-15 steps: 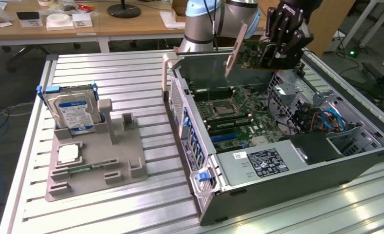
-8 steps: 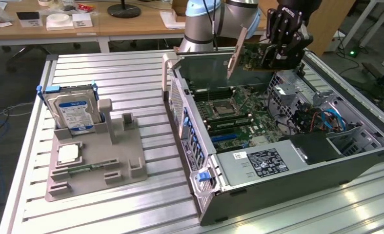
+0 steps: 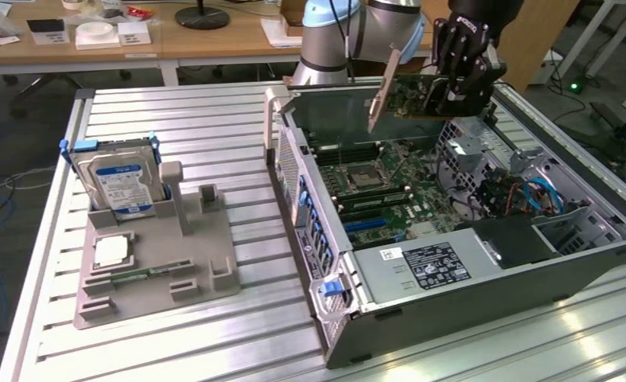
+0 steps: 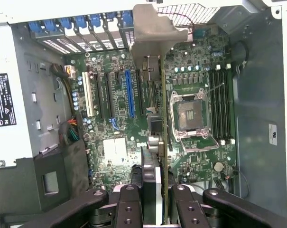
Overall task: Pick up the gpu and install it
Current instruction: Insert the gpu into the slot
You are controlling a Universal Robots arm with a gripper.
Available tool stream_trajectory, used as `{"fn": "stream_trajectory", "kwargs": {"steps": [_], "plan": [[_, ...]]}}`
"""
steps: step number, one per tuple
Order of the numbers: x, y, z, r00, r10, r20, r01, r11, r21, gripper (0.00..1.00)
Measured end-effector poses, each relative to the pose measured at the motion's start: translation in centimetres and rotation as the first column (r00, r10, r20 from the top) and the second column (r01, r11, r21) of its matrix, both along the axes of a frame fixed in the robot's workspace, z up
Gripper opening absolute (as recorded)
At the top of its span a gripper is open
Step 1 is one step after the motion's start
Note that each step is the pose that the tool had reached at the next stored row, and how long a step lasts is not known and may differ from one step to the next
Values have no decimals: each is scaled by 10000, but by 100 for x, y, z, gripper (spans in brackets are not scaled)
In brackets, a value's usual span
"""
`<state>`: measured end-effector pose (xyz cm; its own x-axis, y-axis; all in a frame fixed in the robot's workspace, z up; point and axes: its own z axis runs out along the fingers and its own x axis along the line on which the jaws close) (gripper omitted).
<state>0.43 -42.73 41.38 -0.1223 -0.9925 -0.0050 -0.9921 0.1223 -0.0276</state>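
Black fingers (image 4: 134, 204) are clamping the gpu (image 4: 155, 118) by its edge, right under my wrist camera, and I am holding it edge-on above the open computer case (image 3: 567, 267), well clear of the motherboard (image 4: 119, 114). Its silver bracket (image 4: 155, 28) is pointing toward the rear slots with the blue clips (image 4: 81, 23). To do this step well, I am thinking the card must come straight over the blue slot (image 4: 129, 92), level, and bracket and connector should be lining up together before any pushing.
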Motion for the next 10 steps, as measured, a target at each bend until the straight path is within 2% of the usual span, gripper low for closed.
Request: {"fn": "stream_trajectory", "kwargs": {"steps": [2,6,7,8,10], "plan": [[-26,-1,-11,10000,0,65,0,10000,0,28],[-78,-1,-35,9992,7,409,-7,10000,2,28],[-89,-1,-41,9990,6,452,-7,10000,19,28],[-95,-1,-46,9989,2,466,-6,10000,74,28],[-101,-1,-54,9989,-7,475,-7,9996,284,28]]}}
